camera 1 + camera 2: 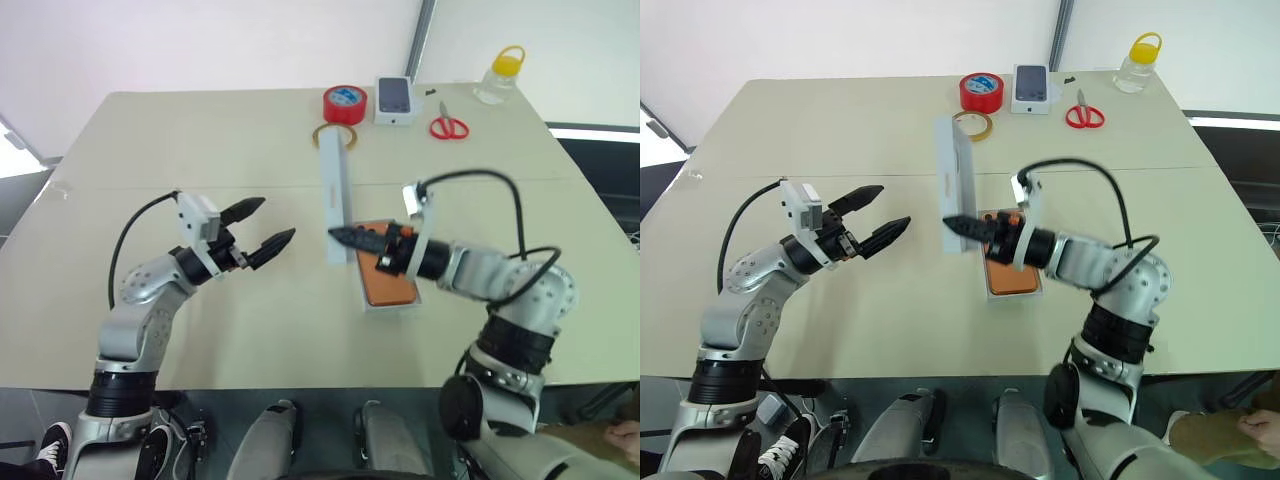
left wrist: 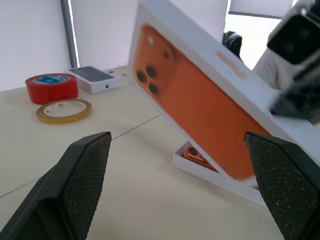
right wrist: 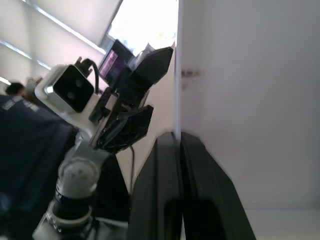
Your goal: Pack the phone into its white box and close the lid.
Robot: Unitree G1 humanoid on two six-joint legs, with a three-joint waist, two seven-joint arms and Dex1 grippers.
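Observation:
The orange phone [image 1: 392, 285] lies back up inside the shallow white box [image 1: 390, 308] on the table, right of centre. My right gripper [image 1: 335, 236] points left above the box and is shut on the lid's thin wall. The lid [image 1: 337, 190] is held in the air on edge, tilted, above and just left of the box. Its outer face [image 2: 200, 95] carries an orange phone picture and faces my left gripper [image 1: 277, 218]. That gripper hovers open and empty a short way left of the lid, fingers pointing at it. In the right wrist view the lid's white inside [image 3: 250, 100] is beside the shut fingers [image 3: 165, 190].
At the table's far edge are a red tape roll [image 1: 344, 104], a yellow tape ring [image 1: 335, 137], a small carton with a phone picture [image 1: 395, 98], red-handled scissors [image 1: 449, 126] and a yellow-capped bottle [image 1: 500, 75]. The beige table [image 1: 150, 150] is bare on the left.

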